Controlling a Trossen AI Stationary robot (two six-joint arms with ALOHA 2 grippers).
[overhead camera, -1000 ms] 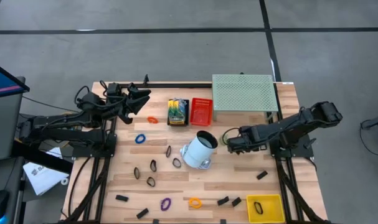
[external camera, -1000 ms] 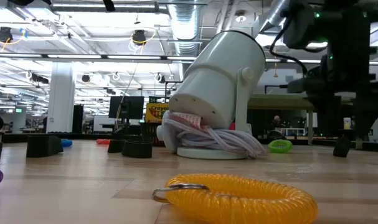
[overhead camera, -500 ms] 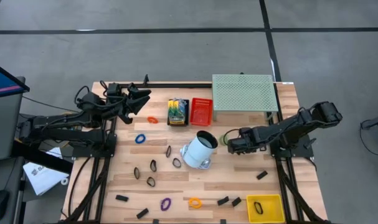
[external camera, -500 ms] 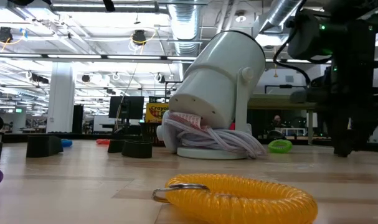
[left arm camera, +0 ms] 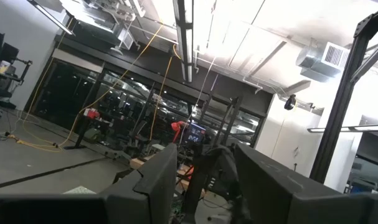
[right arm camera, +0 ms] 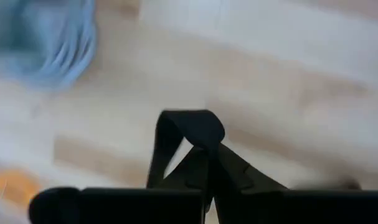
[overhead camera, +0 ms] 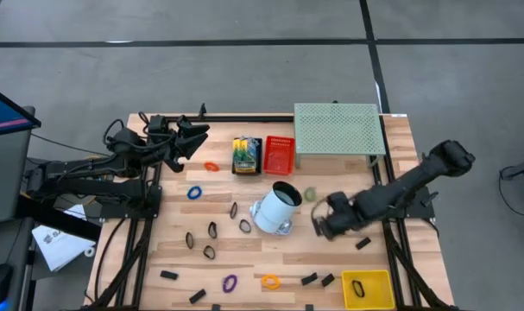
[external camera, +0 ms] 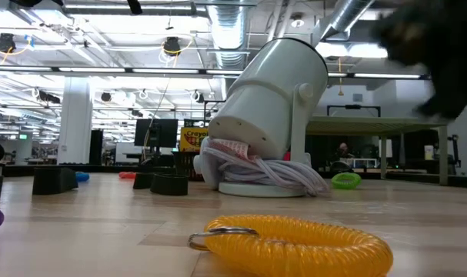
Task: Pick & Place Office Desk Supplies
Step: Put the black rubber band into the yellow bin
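Observation:
Office desk supplies lie scattered on the wooden table: an orange ring (overhead camera: 211, 166), a blue ring (overhead camera: 193, 193), a green ring (overhead camera: 310, 194), black rings (overhead camera: 211, 230), black clips (overhead camera: 363, 244) and a crayon box (overhead camera: 246, 155). My right gripper (overhead camera: 320, 226) is right of the white tilted cylinder (overhead camera: 277, 207), shut on a black ring (right arm camera: 189, 130). In the low view it is only a dark blur (external camera: 441, 61). My left gripper (overhead camera: 191, 138) waits open and raised at the far left, its wrist view looking into the room. My right gripper pinches the black ring by one side (right arm camera: 204, 152) between its two shut fingers. The rest of the loop sticks out past the fingertips. The fingers slant down toward the table's left. The ring appears lifted clear of the wood.
A green mesh tray (overhead camera: 339, 130) and a red basket (overhead camera: 279, 154) stand at the far side. A yellow bin (overhead camera: 367, 287) sits at the near right corner. A yellow coil ring (external camera: 295, 238), a purple ring (overhead camera: 230, 282) and more clips (overhead camera: 309, 279) lie near the front edge.
My right gripper has shut on the black ring beside the green ring. It has then swung toward the table's near edge and risen, carrying the black ring. The green ring stays where it lay.

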